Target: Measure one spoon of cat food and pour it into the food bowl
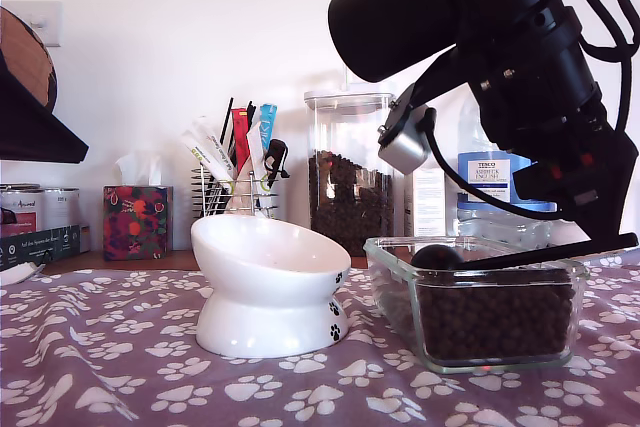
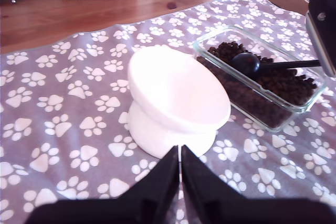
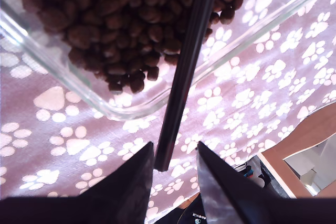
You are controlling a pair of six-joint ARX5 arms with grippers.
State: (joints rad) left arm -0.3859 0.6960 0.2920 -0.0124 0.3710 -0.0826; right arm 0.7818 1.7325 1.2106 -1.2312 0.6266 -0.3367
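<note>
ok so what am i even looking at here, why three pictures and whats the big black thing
The big black thing is a robot arm. One picture comes from a camera standing off the arms; the other two sit on each arm's pincer. On the paw-print cloth stand a white food bowl, with nothing in it, and a glass dish of cat food. A black spoon lies in the dish, its handle sticking out over the rim. My second gripper is open around that handle, not yet closed on it. My first gripper is shut, holding nothing, facing the bowl.
</note>
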